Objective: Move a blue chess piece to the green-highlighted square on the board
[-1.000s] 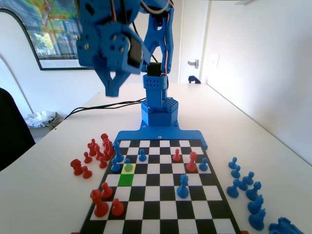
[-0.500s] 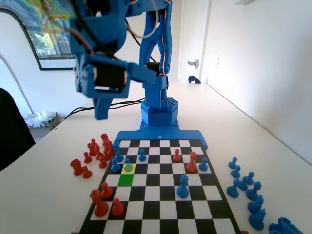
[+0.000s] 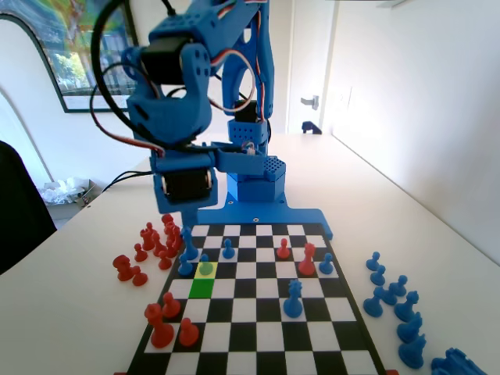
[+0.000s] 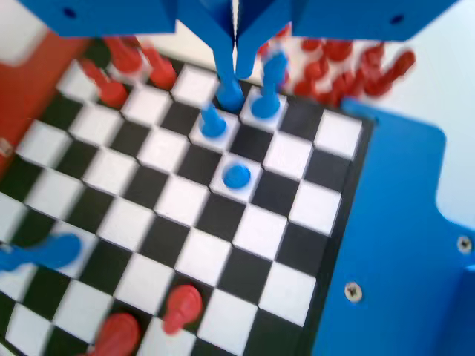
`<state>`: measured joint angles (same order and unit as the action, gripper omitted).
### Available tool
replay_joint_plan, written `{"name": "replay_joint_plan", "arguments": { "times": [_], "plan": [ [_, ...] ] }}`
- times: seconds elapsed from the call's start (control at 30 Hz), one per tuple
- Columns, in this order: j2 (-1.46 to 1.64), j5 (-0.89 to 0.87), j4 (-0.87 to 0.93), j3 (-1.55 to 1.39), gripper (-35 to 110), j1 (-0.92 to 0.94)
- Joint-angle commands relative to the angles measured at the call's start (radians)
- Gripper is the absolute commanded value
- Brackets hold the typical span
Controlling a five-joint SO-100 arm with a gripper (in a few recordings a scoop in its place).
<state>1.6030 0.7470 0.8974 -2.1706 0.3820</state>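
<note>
blue pawn point(image 3: 205, 266) on pale yellow square point(image 3: 205, 270), just behind green square point(image 3: 201, 287), left part of board point(image 3: 258, 328). gripper point(image 4: 236, 63) above it, jaws pressed together, holding nothing. approach step; next needs jaws opened, lowered round pawn head.

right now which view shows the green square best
The fixed view: the green-highlighted square is sharp and unobstructed, just in front of a blue pawn on the pale yellow square. The wrist view is blurred and shows no green tint, so I can't pick it out there.
</note>
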Motion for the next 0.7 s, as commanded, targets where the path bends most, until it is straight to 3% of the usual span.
{"name": "replay_joint_plan", "arguments": {
  "times": [0.0,0.67],
  "plan": [
    [-0.003,-0.006,-0.021,-0.002,1,-0.015],
    [-0.055,0.046,-0.084,0.014,6,-0.023]
  ]
}}
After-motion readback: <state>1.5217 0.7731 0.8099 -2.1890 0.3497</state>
